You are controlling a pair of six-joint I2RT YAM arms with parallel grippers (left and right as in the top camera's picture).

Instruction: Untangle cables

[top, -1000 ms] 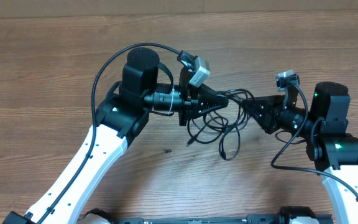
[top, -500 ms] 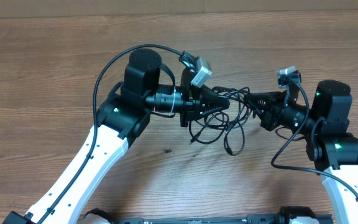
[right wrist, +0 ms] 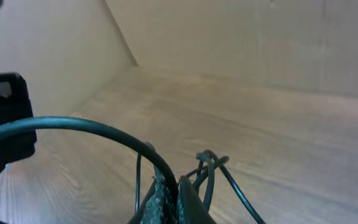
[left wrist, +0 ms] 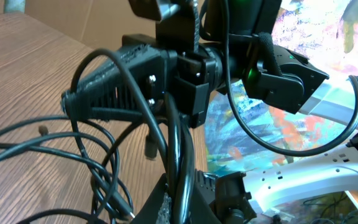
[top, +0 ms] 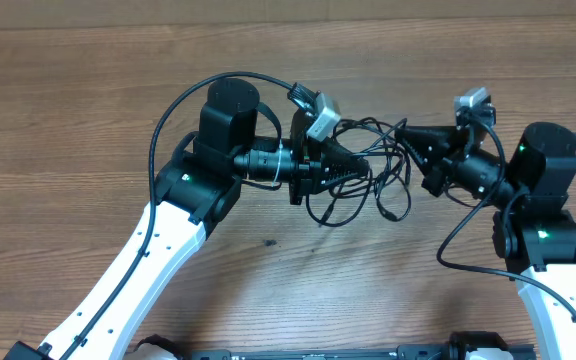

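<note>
The cables (top: pixel 381 165) are a knot of thin black cords hanging between my two grippers over the wooden table (top: pixel 88 100). A loose loop (top: pixel 330 222) and a plug end (top: pixel 394 213) dangle below the knot. My left gripper (top: pixel 364 166) points right and is shut on a cable strand; in the left wrist view that strand (left wrist: pixel 178 143) runs up out of the closed jaws (left wrist: pixel 180 190). My right gripper (top: pixel 402 131) points left, just right of the knot, and is shut on another strand. In the right wrist view that strand (right wrist: pixel 86 124) arcs away to the left from the jaws (right wrist: pixel 176 186).
Thick black wires (top: pixel 183 100) fixed to the arms curve over the left arm and beside the right arm (top: pixel 458 235). The two gripper tips sit very close together. Bare wood table lies on all sides, with a small dark speck (top: pixel 267 241) near the front.
My right gripper has closed on a strand and swung toward the far side of the table, drawing the knot and plug end rightward. The left arm has barely moved.
</note>
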